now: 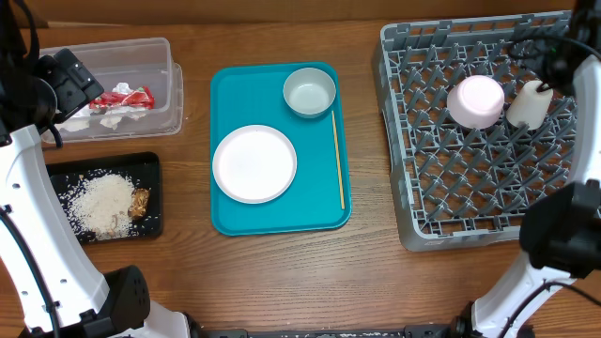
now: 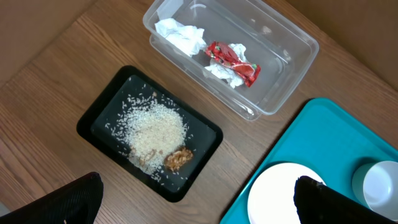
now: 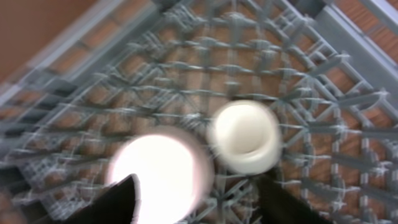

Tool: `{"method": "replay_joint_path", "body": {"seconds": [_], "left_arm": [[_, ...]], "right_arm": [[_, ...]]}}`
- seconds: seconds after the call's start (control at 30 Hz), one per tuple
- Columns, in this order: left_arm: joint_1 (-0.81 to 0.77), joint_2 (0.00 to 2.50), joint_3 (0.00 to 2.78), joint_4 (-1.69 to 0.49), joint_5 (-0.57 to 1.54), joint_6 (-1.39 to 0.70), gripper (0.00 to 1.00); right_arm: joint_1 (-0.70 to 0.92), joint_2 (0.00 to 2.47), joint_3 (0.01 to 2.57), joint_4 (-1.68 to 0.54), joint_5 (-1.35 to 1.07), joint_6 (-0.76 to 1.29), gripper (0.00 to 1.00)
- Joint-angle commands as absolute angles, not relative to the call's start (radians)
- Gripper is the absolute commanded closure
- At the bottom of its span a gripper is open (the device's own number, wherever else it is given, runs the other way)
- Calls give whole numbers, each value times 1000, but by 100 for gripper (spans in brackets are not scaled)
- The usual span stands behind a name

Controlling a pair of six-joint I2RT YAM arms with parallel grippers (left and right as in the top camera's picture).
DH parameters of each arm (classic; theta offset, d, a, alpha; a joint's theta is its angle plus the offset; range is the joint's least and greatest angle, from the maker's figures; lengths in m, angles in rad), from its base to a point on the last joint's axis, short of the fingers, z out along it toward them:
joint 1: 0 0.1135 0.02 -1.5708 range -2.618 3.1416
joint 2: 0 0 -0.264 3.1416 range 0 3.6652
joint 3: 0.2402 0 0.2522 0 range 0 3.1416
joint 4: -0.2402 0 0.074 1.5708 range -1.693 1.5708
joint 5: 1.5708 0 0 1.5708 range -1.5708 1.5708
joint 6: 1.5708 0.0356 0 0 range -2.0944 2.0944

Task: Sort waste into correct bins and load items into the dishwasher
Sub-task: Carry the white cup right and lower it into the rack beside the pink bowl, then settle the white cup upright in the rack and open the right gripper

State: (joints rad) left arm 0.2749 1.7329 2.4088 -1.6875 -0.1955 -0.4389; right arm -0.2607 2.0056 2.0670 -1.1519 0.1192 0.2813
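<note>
The red-and-white wrapper (image 1: 131, 97) and white napkin (image 1: 101, 118) lie in the clear tub (image 1: 175, 84). Rice crumbs (image 1: 101, 200) and a brown snack piece (image 1: 140, 202) sit in the black tray (image 1: 150, 167). On the teal tray (image 1: 319, 192) rest a white plate (image 1: 254, 163) and a grey bowl (image 1: 309, 92). The grey dish rack (image 1: 423, 188) holds a pale pink dish (image 1: 475, 100) upside down and a white cup (image 1: 529, 105). My left gripper (image 2: 199, 205) hangs wide open above the table between the black tray and the teal tray. My right gripper (image 3: 199, 205) is open over the rack near the cup (image 3: 245, 144), holding nothing.
A thin yellow stick (image 1: 338, 160) lies along the teal tray's right side. The rack's upright pegs fill the right of the table. Bare wood shows between the teal tray and the rack. The right wrist view is blurred.
</note>
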Motion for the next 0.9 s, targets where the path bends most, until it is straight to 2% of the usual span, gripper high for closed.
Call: {"method": "replay_joint_path", "body": {"seconds": [0.0, 0.03, 0.07, 0.27, 0.5, 0.87], "left_arm": [[275, 1739, 2406, -1689, -205, -449, 0], [274, 1739, 2407, -1689, -205, -449, 0], [275, 1739, 2406, -1689, -205, -449, 0], [275, 1739, 2406, -1689, -205, -449, 0], [274, 1739, 2407, -1689, -205, -449, 0], [274, 1739, 2406, -1689, -205, -449, 0]], "right_arm": [[-220, 1935, 2090, -1138, 120, 284, 80], [-214, 1935, 2090, -1137, 129, 284, 91], [-209, 1939, 2089, -1133, 158, 285, 96], [-236, 1967, 2088, -1085, 295, 290, 96], [-313, 2072, 2088, -1069, 290, 283, 96], [-321, 2151, 2088, -1078, 267, 228, 96]]}}
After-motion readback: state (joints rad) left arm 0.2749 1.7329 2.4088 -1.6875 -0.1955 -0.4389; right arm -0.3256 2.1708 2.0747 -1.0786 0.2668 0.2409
